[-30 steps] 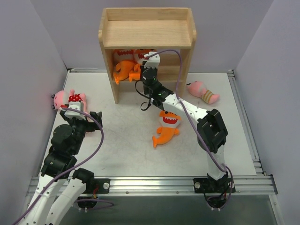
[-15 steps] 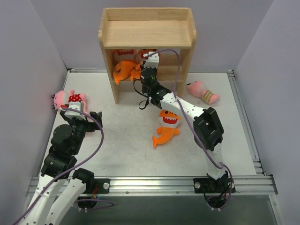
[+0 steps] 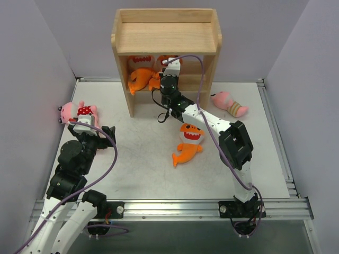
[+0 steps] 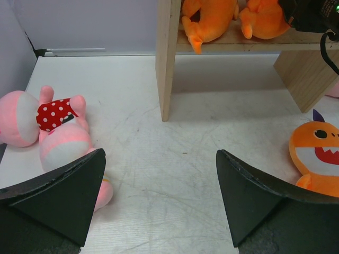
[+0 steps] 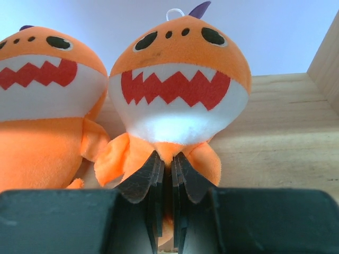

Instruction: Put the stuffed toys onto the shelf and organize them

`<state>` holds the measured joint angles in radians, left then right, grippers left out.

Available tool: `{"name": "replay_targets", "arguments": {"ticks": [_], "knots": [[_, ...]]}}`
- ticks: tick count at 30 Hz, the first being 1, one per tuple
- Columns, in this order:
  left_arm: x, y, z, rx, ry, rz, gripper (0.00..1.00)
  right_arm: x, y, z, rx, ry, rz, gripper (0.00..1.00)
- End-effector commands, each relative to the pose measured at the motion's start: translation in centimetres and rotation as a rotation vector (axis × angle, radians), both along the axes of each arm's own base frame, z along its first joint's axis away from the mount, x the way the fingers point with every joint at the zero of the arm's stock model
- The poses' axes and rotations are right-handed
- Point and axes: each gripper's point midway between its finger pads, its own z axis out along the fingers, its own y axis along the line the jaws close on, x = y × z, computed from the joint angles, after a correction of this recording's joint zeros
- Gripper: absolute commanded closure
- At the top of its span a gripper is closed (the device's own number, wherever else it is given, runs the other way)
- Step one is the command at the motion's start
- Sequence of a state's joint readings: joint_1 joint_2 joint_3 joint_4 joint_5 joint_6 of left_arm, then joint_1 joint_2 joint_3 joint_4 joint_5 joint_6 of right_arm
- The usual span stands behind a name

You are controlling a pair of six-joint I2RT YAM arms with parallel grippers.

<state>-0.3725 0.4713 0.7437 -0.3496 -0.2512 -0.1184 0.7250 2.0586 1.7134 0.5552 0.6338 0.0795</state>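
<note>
I had the right gripper [image 5: 165,156] pressed together inside the shelf [image 5: 286,137], its tips against the belly of the right-hand orange fish toy [image 5: 180,69], just under its toothy mouth.

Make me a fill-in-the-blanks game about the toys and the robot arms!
On the wooden shelf sit ___ orange fish toys. The gripper reaching toward them, fingers shut, is the ___ one. The doll near the open left gripper wears ___ with white dots. A third fish toy lies on the ___.
Missing words: two, right, red, table.
</note>
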Motion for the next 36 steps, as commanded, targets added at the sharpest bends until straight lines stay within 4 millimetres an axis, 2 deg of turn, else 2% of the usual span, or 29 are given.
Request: {"name": "replay_targets", "arguments": {"ticks": [1,5,7,10,16,23,31,36], "knots": [[-0.1,-0.1,0.5,0.002,-0.017,-0.005,0.06,0.5,-0.2,3.7,0.054,-0.080,0.003,0.93],[-0.1,0.0,0.4,0.003,-0.014,-0.003,0.06,0.5,1.0,3.2,0.059,-0.083,0.062,0.88],[-0.1,-0.1,0.5,0.002,-0.017,-0.005,0.06,0.6,1.3,3.0,0.062,-0.082,0.076,0.81],[-0.1,-0.1,0.5,0.002,-0.017,-0.005,0.06,0.5,1.5,2.9,0.074,-0.079,0.084,0.79],[-0.1,-0.1,0.6,0.001,-0.019,-0.005,0.06,0.1,0.4,2.5,0.096,-0.073,0.052,0.65],[0.0,-0.2,0.4,0.003,-0.013,-0.010,0.06,-0.3,-0.9,3.0,0.123,-0.076,0.030,0.50],[0.0,-0.2,0.4,0.003,-0.014,-0.010,0.06,-0.7,-1.5,3.1,0.132,-0.073,0.022,0.37],[0.0,-0.2,0.5,0.001,-0.016,-0.010,0.06,-1.0,-1.8,3.1,0.137,-0.068,0.016,0.24]]}}
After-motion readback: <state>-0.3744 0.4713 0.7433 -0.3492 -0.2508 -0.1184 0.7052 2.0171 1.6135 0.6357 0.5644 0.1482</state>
